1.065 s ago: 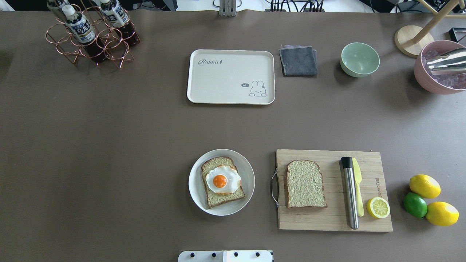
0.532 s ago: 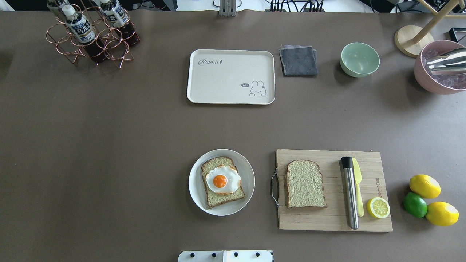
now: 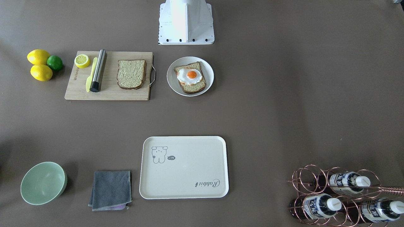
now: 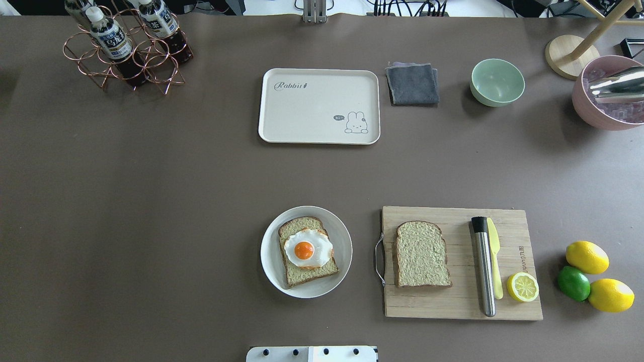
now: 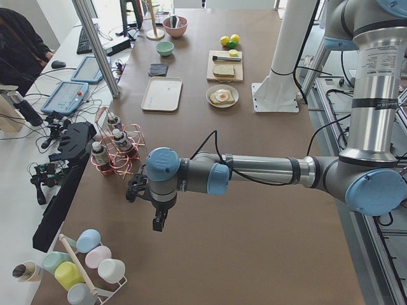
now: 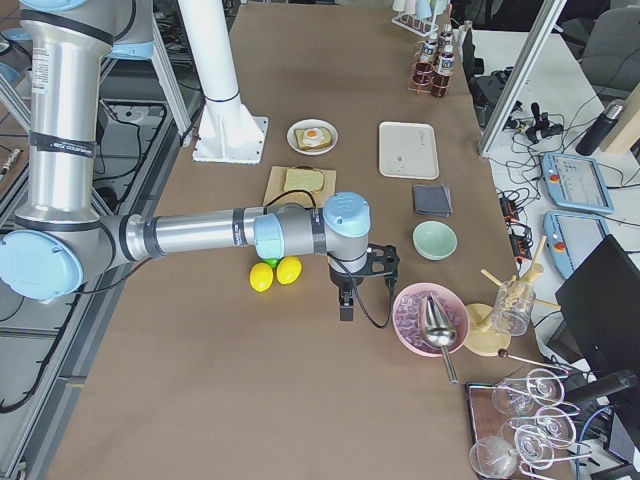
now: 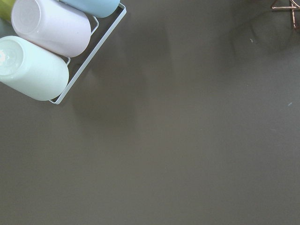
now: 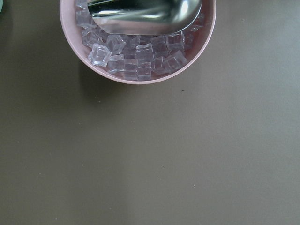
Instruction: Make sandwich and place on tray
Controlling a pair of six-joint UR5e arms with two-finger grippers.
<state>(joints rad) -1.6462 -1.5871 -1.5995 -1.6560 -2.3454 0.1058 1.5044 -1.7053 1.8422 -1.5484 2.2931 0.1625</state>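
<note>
Sandwich unassembled: egg-topped slice (image 4: pixel 307 251) on plate (image 4: pixel 343 236); second slice (image 4: pixel 421 254) on cutting board (image 4: pixel 458 301); tray (image 4: pixel 319 106) well apart. Bread probably light, soft; pinch second slice at crust edge. Left gripper (image 5: pixel 157 223), right gripper (image 6: pixel 345 308): cannot tell jaws' state.

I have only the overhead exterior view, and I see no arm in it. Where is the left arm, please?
Observer: The left gripper hangs over the table at the robot's left end, between the copper bottle rack and a rack of pastel cups.
Operator: And the right arm?
Observer: The right gripper hangs at the opposite end, beside the pink bowl of ice, farther out than the lemons.
Operator: Are they open or shut?
Observer: I cannot tell. The fingers show only in the side views; the right wrist view shows just that bowl and table.
</note>
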